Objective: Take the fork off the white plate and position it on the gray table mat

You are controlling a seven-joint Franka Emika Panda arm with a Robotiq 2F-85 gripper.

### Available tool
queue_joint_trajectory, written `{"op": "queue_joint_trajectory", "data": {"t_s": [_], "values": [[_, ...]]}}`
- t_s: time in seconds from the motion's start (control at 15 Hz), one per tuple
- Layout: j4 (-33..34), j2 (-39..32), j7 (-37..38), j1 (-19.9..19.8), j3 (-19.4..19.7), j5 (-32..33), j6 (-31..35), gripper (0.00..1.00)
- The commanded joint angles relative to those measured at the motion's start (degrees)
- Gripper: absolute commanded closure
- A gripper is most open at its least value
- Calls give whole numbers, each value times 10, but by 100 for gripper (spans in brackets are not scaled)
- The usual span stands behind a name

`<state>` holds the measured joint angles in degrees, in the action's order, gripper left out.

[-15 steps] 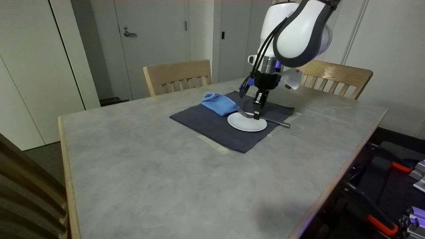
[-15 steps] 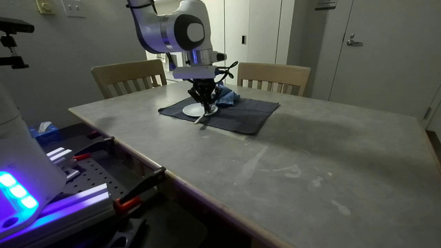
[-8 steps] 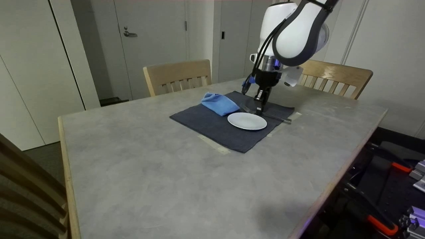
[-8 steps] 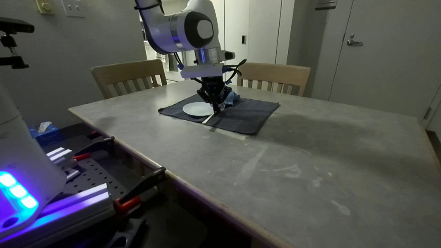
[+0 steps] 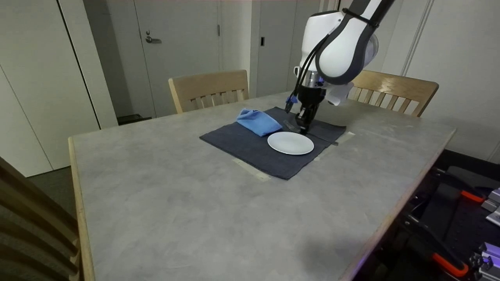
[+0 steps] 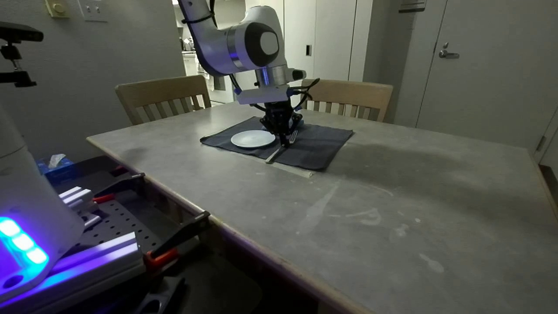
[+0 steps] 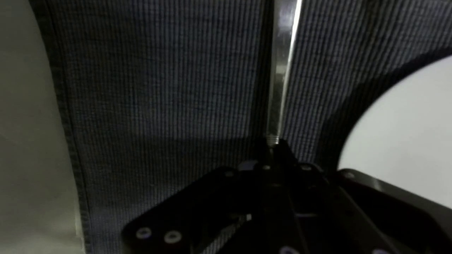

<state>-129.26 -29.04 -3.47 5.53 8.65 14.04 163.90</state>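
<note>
The silvery fork shows in both exterior views, its handle (image 5: 330, 141) (image 6: 274, 155) reaching toward the near-robot edge of the mat. My gripper (image 5: 304, 132) (image 6: 284, 142) is shut on the fork at its middle, low over the dark gray table mat (image 5: 258, 152) (image 6: 324, 144). The white plate (image 5: 290, 143) (image 6: 253, 139) lies beside the gripper with nothing on it. In the wrist view the fork handle (image 7: 282, 67) runs up from between the closed fingertips (image 7: 273, 146), with the mat (image 7: 169, 81) below and the plate (image 7: 406, 134) at the right. I cannot tell whether the fork touches the mat.
A crumpled bright-blue cloth (image 5: 258, 122) lies on the mat beyond the plate, close to the fork's tines. The pale tabletop (image 5: 195, 203) surrounds the mat. Wooden chairs (image 5: 211, 88) (image 6: 165, 98) stand at the table's edges. Clamps (image 6: 174, 240) grip the robot-side edge.
My gripper has carried the fork sideways off the plate to over the mat beside it, and the arm has stayed at about the same height in the last half second. The plate and cloth have stayed put.
</note>
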Motion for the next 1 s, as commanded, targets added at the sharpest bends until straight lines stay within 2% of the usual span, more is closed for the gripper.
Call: {"op": "queue_joint_trajectory", "data": {"t_s": [0.0,0.2,0.47,0.93], "values": [[30,-27,22,14,26,25,2,98],[46,-44,24,13,27,23,1,98],[34,-39,22,11,21,19,-8,98],[-13,-9,78,51,76,49,-22,98]]}}
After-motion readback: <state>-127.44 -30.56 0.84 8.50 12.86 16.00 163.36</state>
